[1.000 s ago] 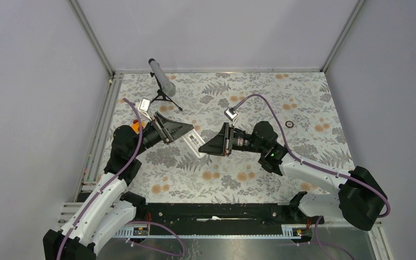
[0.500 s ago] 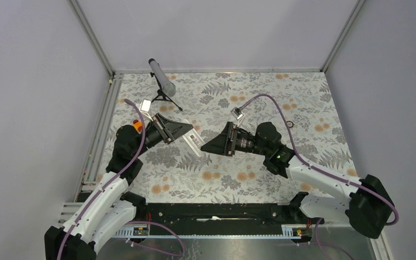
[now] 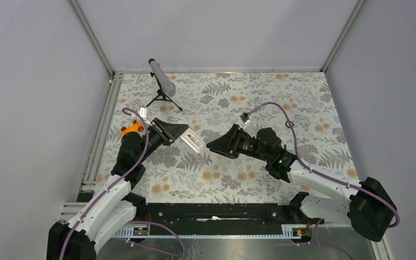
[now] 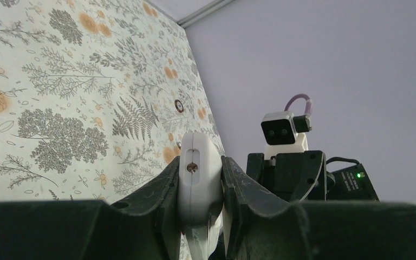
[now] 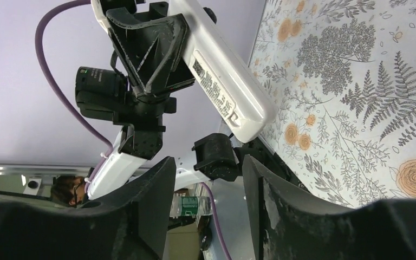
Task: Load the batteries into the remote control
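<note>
- White and slim, the remote control (image 3: 194, 141) is a rounded bar with a strip of small grey print on the face turned to the right wrist camera. The left wrist view shows its end, which has a small round hole with a metal glint inside.
- It is held above the counter (image 3: 303, 108), left of the middle, slanting down and to the right. The left hand (image 3: 184, 134) is clamped on both its long sides.
- The right hand (image 3: 210, 146) points at the remote's free end. Its fingers stand apart with nothing between them, and its own camera shows the remote just beyond their tips, not touching.
- No battery can be made out in any view.
- The counter wears a pale cloth printed with grey ferns and orange flowers. Plain lilac-grey walls (image 3: 222, 32) close it in, with metal posts at the corners.
- A grey tube (image 3: 162, 77) on a black tripod stands at the far left, an orange toy car (image 3: 131, 129) sits beside the left arm, and a thin black ring (image 4: 179, 105) lies far right.
- Since a second ago the right hand has drawn back from the remote's end — it was against it then — and that arm has swung rightward. The left arm has sunk toward the counter, so the toy car shows more fully.
</note>
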Tool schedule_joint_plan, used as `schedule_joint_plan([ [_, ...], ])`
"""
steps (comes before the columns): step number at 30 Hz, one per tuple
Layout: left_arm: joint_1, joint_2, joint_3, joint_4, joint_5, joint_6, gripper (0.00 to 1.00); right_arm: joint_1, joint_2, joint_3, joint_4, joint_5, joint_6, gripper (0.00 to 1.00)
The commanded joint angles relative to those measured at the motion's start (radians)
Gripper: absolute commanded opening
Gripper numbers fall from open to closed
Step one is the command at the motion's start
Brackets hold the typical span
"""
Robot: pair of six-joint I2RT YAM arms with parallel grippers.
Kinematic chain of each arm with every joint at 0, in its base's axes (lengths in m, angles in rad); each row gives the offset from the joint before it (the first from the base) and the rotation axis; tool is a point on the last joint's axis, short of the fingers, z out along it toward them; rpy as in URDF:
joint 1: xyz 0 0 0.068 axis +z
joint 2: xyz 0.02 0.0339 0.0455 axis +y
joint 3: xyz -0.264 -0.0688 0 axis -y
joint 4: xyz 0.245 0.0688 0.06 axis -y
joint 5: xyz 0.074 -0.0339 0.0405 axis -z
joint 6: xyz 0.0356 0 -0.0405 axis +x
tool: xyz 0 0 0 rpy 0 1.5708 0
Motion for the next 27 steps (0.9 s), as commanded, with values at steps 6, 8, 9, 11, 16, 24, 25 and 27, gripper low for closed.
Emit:
schedule_joint_plan([
  [6,0.003,-0.005,-0.018,0.129,-0.036,-0.012,0.00,-0.002,0.089,-0.001,0.392,-0.088,0.045,0.38],
  [8,0.003,-0.005,-0.022,0.141,-0.032,-0.015,0.00,-0.002,0.097,0.029,0.327,-0.072,0.034,0.38],
  [9,0.003,-0.004,-0.022,0.146,-0.028,-0.015,0.00,-0.002,0.099,0.040,0.288,-0.061,0.027,0.37],
  [11,0.003,-0.004,-0.023,0.151,-0.025,-0.014,0.00,-0.003,0.104,0.049,0.243,-0.037,0.028,0.37],
  [16,0.003,0.003,-0.035,0.185,-0.020,-0.017,0.00,-0.002,0.133,0.062,0.196,-0.025,0.059,0.38],
  [24,0.003,0.013,-0.038,0.224,0.001,-0.028,0.00,-0.002,0.186,0.065,0.184,-0.013,0.083,0.37],
  [25,0.003,0.012,-0.038,0.224,0.005,-0.027,0.00,-0.003,0.190,0.065,0.188,-0.011,0.085,0.37],
  [27,0.003,0.013,-0.038,0.227,0.012,-0.026,0.00,-0.002,0.200,0.064,0.201,-0.005,0.092,0.36],
])
